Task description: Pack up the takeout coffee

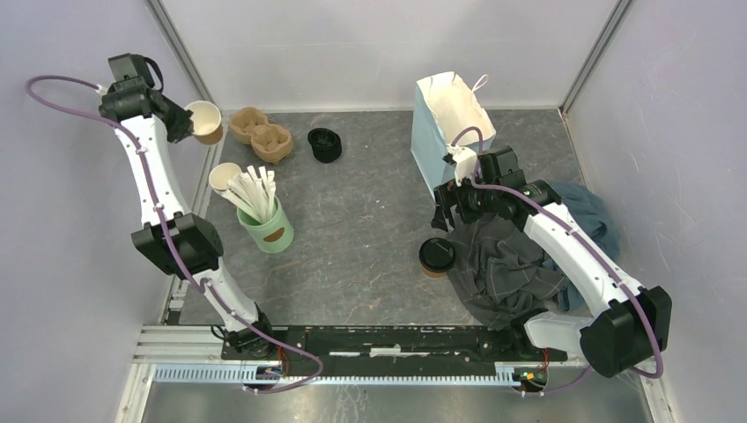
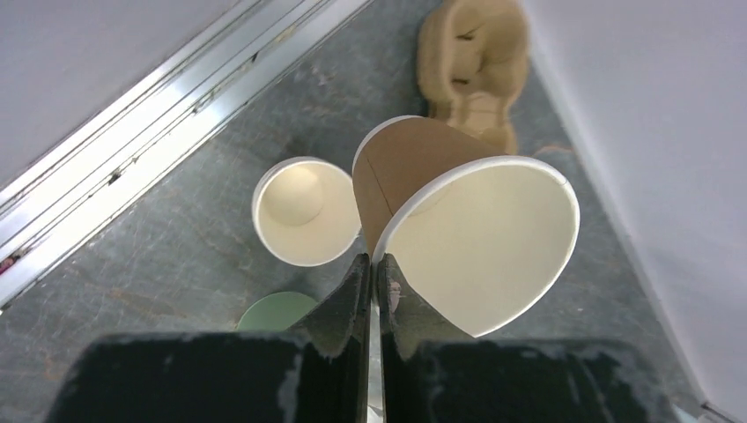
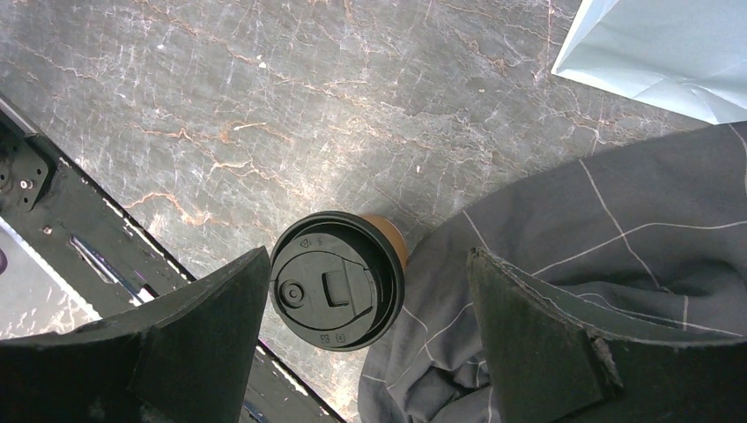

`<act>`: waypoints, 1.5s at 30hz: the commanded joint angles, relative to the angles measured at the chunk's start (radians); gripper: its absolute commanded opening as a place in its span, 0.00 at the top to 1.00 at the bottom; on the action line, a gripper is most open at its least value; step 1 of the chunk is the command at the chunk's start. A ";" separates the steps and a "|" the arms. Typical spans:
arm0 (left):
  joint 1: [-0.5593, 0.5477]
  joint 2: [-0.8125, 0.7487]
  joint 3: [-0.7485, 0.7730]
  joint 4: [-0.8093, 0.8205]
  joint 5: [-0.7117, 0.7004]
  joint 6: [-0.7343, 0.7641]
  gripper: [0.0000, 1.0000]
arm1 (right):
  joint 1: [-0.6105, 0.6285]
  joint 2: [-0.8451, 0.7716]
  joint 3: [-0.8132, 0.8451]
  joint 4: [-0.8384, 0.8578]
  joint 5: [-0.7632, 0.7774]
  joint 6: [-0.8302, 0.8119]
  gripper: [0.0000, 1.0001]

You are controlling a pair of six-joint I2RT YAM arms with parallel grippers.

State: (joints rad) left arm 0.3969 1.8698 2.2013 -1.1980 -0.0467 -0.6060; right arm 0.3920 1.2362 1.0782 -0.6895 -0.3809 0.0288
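Observation:
One takeout coffee cup (image 1: 436, 256), brown paper with a black sip lid, stands on the table beside a dark cloth; it also shows in the right wrist view (image 3: 336, 280). No second lidded cup is in view. My right gripper (image 1: 451, 214) (image 3: 370, 256) is open above it, with the cup near the left finger (image 3: 207, 339). My left gripper (image 1: 186, 120) (image 2: 372, 261) is shut on the rim of a lidless brown paper cup (image 1: 206, 121) (image 2: 476, 238), held tilted in the air at the far left. Another lidless cup (image 1: 224, 176) (image 2: 306, 210) stands on the table below it.
A white-and-blue paper bag (image 1: 451, 123) stands open at the back right. A cardboard cup carrier (image 1: 262, 135), a stack of black lids (image 1: 324, 144) and a green cup of white sticks (image 1: 267, 225) are on the left. A dark checked cloth (image 1: 511, 260) lies under the right arm.

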 commanded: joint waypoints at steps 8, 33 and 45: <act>-0.229 -0.124 0.015 0.060 0.198 0.001 0.98 | 0.002 -0.030 0.081 0.010 0.004 0.015 0.11; -1.059 -0.307 -0.991 0.601 0.120 -0.043 0.98 | 0.000 -0.154 0.043 -0.022 0.104 0.113 0.10; -1.160 -0.278 -0.970 0.526 0.014 0.013 0.78 | 0.001 -0.128 0.054 -0.023 0.093 0.107 0.10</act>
State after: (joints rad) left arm -0.7662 1.6024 1.2041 -0.6605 0.0257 -0.6456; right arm 0.3920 1.1042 1.1213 -0.7250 -0.2905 0.1299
